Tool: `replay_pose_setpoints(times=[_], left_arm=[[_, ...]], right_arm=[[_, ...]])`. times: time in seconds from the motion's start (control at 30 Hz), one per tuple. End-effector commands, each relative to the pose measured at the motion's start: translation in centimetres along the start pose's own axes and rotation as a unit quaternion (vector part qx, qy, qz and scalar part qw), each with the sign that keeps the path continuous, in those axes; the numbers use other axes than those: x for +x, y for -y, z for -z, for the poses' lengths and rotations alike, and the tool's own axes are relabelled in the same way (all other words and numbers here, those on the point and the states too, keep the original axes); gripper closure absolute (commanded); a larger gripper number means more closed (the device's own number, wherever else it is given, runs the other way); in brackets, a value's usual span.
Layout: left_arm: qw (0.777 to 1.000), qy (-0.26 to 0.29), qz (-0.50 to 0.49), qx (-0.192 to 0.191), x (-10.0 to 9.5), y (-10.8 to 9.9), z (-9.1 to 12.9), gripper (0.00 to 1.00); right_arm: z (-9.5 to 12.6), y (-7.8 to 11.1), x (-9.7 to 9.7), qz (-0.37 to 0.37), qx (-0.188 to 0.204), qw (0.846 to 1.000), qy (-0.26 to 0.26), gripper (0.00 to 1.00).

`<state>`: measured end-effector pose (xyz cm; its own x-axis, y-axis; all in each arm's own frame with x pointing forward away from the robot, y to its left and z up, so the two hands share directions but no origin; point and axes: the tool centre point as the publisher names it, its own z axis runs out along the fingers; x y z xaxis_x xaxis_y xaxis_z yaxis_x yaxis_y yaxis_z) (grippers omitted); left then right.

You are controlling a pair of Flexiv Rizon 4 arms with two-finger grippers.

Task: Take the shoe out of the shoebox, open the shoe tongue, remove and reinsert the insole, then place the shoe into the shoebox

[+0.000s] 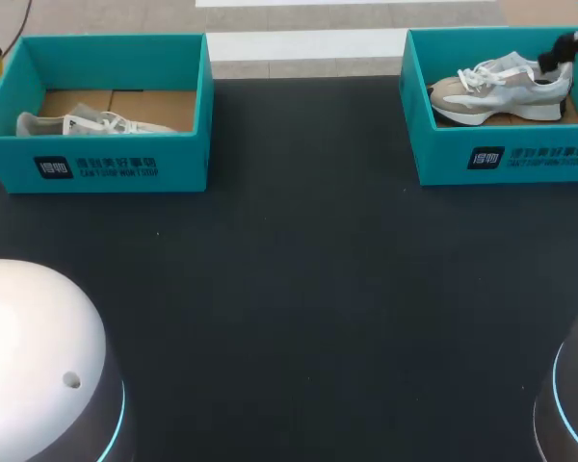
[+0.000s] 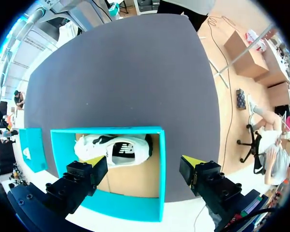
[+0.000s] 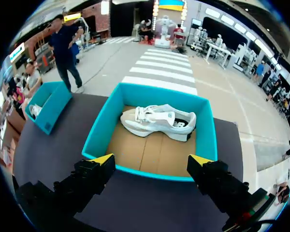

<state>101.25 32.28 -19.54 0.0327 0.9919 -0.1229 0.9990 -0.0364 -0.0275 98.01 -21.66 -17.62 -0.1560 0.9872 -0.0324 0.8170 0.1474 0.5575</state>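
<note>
Two teal shoeboxes stand at the table's far side. The left shoebox [image 1: 106, 164] [image 2: 154, 174] holds a white shoe [image 1: 87, 123] [image 2: 113, 149] on its side against the front wall. In the right shoebox [image 1: 501, 159] [image 3: 150, 90] a beige and white shoe [image 1: 501, 89] [image 3: 159, 122] stands upright, laces up. My left gripper [image 2: 144, 162] hangs open above the left box, the shoe beside one finger, nothing between the fingers. My right gripper [image 3: 151, 159] is open and held above the near wall of the right box, apart from the shoe. Its dark end [image 1: 562, 50] shows over the shoe's heel.
The dark table mat [image 1: 299, 289] stretches between the boxes and my two white arm bases [image 1: 39, 371] [image 1: 573, 385] at the near corners. In the right wrist view the left shoebox [image 3: 48, 104] lies off to the side.
</note>
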Motion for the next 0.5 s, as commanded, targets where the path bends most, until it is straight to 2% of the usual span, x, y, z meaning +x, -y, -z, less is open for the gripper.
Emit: replay_pose_setpoints(times=[0.03,0.1,0.13,0.5], left_arm=[[1.000,0.000,0.000,0.001,0.1,0.0,0.0,0.00],[1.000,0.000,0.000,0.001,0.1,0.0,0.0,0.00],[1.000,0.000,0.000,0.001,0.1,0.0,0.0,0.00],[1.000,0.000,0.000,0.001,0.1,0.0,0.0,0.00]], right_arm=[[-2.4,-3.5,-2.1,-0.061,0.097,0.993,0.007,0.00],[-2.8,-4.3,-2.8,-0.057,0.085,0.995,-0.012,0.00],[-2.7,-4.6,-3.0,-0.057,0.084,0.995,0.002,0.00],[-2.7,-4.6,-3.0,-0.057,0.084,0.995,0.002,0.00]])
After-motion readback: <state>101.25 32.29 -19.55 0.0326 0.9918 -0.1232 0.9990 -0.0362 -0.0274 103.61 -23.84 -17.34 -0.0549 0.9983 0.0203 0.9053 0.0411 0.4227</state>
